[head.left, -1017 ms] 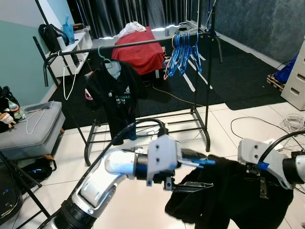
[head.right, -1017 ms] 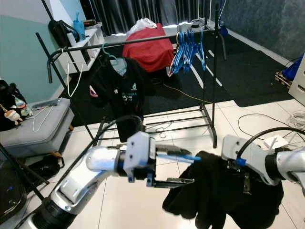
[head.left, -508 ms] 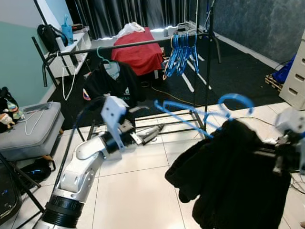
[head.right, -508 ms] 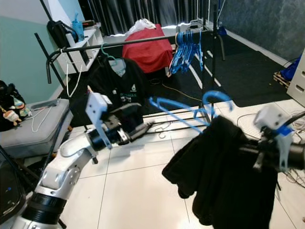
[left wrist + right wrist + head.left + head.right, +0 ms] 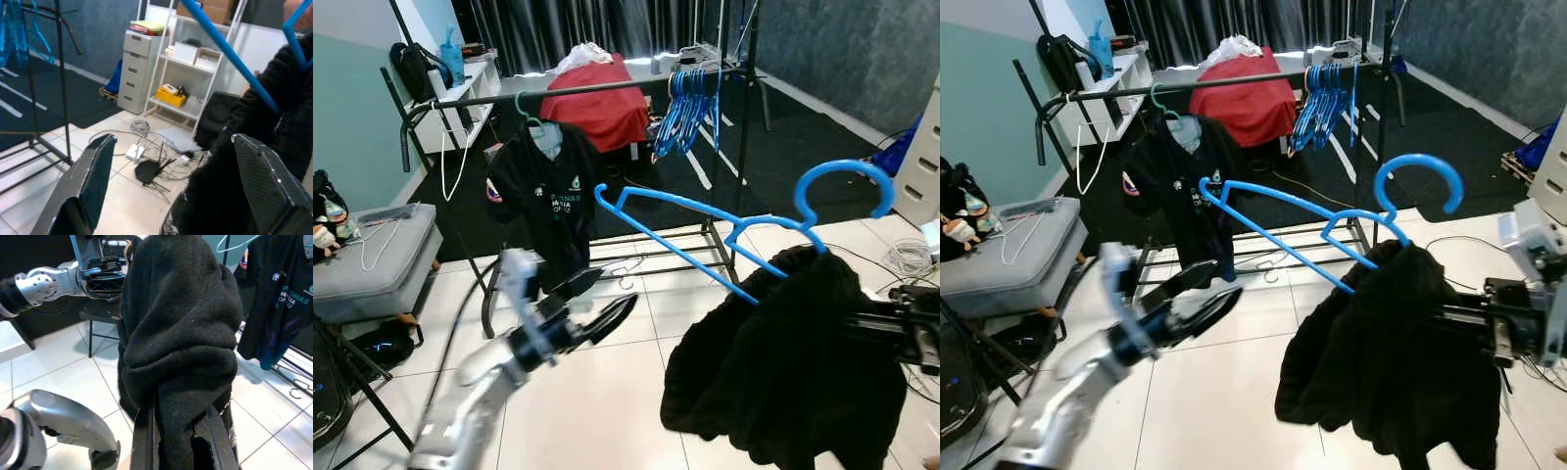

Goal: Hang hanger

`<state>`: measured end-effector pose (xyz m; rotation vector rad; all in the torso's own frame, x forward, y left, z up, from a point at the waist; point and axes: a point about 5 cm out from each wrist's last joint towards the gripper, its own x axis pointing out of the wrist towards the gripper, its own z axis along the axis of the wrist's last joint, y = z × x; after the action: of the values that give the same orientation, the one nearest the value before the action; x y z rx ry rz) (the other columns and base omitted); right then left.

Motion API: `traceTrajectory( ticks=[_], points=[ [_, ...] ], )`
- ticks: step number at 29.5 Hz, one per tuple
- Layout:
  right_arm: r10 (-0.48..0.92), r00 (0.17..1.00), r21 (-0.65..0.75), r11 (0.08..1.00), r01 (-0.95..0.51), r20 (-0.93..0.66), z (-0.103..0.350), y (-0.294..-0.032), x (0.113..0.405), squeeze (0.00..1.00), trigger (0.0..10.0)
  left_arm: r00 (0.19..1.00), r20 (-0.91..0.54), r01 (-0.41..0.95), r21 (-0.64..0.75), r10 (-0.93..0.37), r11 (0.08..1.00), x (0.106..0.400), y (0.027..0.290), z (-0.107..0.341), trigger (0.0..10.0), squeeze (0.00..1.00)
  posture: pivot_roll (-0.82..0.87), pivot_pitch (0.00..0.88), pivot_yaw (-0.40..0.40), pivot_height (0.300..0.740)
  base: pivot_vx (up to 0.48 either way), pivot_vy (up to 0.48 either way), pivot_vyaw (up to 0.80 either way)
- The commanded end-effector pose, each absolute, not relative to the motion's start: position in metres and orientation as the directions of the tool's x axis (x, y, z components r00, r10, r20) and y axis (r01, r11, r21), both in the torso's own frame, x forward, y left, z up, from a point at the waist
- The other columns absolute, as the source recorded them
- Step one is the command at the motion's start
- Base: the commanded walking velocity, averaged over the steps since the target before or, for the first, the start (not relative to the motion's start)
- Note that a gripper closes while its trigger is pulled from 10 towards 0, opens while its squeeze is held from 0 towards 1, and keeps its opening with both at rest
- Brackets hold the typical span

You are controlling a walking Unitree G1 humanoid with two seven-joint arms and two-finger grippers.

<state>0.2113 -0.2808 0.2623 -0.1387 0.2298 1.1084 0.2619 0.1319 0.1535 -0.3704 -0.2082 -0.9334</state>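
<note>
Blue hanger (image 5: pixel 744 230) is riding high in the left eye view, hook up at the robot's right, long bar slanting up toward the left, with a black garment (image 5: pixel 783 372) draped under it; the clothes rail (image 5: pixel 578 90) is lying beyond and above-left, well apart, carrying a black printed shirt (image 5: pixel 548 196) and a bunch of blue hangers (image 5: pixel 690 108). Right gripper (image 5: pixel 891 328) is sitting at the garment's right edge, pinching cloth, so the right arm is the one carrying; the hook needs to be travelling forward and left to reach the rail. Right eye view is showing the same layout, left gripper (image 5: pixel 1197 305) blurred, low on the left, near the garment but apart, fingers spread and holding nothing. Left wrist view is looking between two wide-apart fingers (image 5: pixel 93 171) at the garment and the hanger's blue bar, empty. Right wrist view is showing the fingers (image 5: pixel 146 431) clamped tight around a fold of black garment, shirt hanging behind.
</note>
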Motion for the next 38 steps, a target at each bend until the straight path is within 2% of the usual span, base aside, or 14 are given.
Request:
traceTrajectory(
  ticks=[1,2,7,8,9,11,12,13,14,17,22,26,28,38],
  points=[
    [0.892,0.392,-0.012,0.4,-0.917,-0.224,0.273,-0.277,0.206,0.0,0.0,0.532,0.334,0.846,-0.224,-0.778,0.483,0.254,0.133,0.155,10.0,0.0,-0.22,0.002,0.034,0.74,0.0,0.0,0.0],
    [0.902,0.367,0.01,0.379,-0.925,-0.226,0.275,-0.276,0.202,0.0,0.0,0.482,0.335,0.874,-0.258,-0.81,0.413,0.239,0.13,0.153,10.0,0.0,-0.22,0.005,0.031,0.74,0.0,0.0,0.0],
    [0.904,0.364,0.02,0.377,-0.926,-0.223,0.275,-0.275,0.202,0.0,0.0,0.444,0.34,0.888,-0.289,-0.829,0.357,0.225,0.127,0.151,10.0,0.0,-0.22,0.003,0.023,0.74,0.0,0.0,0.0],
    [0.862,0.459,-0.013,0.468,-0.884,-0.216,0.266,-0.275,0.214,0.0,9.6,0.47,0.327,0.876,-0.287,-0.82,0.388,0.224,0.13,0.148,10.0,0.0,-0.21,0.0,0.015,0.74,0.0,0.0,0.0],
    [0.832,0.513,-0.021,0.521,-0.853,-0.211,0.26,-0.275,0.221,0.0,10.0,0.493,0.32,0.865,-0.282,-0.809,0.415,0.226,0.133,0.147,10.0,0.0,-0.2,0.0,0.014,0.74,0.0,0.0,0.0],
    [0.811,0.546,-0.024,0.554,-0.832,-0.209,0.257,-0.274,0.226,0.0,10.0,0.506,0.316,0.858,-0.278,-0.802,0.432,0.228,0.136,0.146,10.0,0.0,-0.2,0.0,0.014,0.74,0.0,0.0,0.0],
    [0.797,0.567,-0.033,0.574,-0.818,-0.209,0.245,-0.268,0.23,0.0,10.0,0.572,0.281,0.82,-0.238,-0.771,0.521,0.237,0.142,0.144,10.0,0.0,-0.2,0.0,0.012,0.74,0.0,0.0,0.0],
    [0.797,0.567,-0.033,0.574,-0.818,-0.209,0.245,-0.268,0.23,0.0,10.0,0.572,0.281,0.82,-0.238,-0.771,0.521,0.237,0.142,0.144,10.0,0.0,-0.2,0.0,0.012,0.74,0.0,0.0,0.0],
    [0.797,0.569,0.009,0.582,-0.813,-0.202,0.231,-0.259,0.233,0.0,10.0,0.656,0.228,0.754,-0.21,-0.719,0.622,0.25,0.149,0.142,10.0,0.0,-0.19,0.0,0.014,0.74,0.0,0.0,0.0],
    [0.802,0.566,0.036,0.581,-0.813,-0.19,0.22,-0.252,0.235,0.0,10.0,0.677,0.199,0.736,-0.188,-0.709,0.651,0.254,0.152,0.142,10.0,0.0,-0.18,0.0,0.016,0.74,0.0,0.0,0.27],
    [0.833,0.531,0.087,0.548,-0.832,-0.157,0.206,-0.241,0.235,0.0,10.0,0.644,0.173,0.765,-0.138,-0.745,0.629,0.25,0.149,0.142,10.0,0.0,-0.17,0.0,0.016,0.74,0.0,0.0,0.8],
    [0.889,0.447,0.154,0.457,-0.876,-0.096,0.202,-0.228,0.229,0.0,10.0,0.624,0.149,0.782,-0.104,-0.767,0.615,0.25,0.146,0.139,10.0,0.0,-0.16,0.0,0.014,0.74,0.0,0.0,0.79],
    [0.897,0.435,0.159,0.443,-0.882,-0.084,0.203,-0.228,0.228,0.0,10.0,0.622,0.149,0.783,-0.101,-0.769,0.614,0.25,0.146,0.14,10.0,0.0,-0.16,0.0,0.014,0.74,0.0,0.0,0.78],
    [0.882,0.47,0.125,0.47,-0.874,-0.031,0.218,-0.242,0.231,0.0,10.0,0.584,0.16,0.811,-0.078,-0.796,0.58,0.245,0.135,0.145,10.0,0.0,-0.16,0.0,0.02,0.74,0.0,0.0,0.79]
  ],
)
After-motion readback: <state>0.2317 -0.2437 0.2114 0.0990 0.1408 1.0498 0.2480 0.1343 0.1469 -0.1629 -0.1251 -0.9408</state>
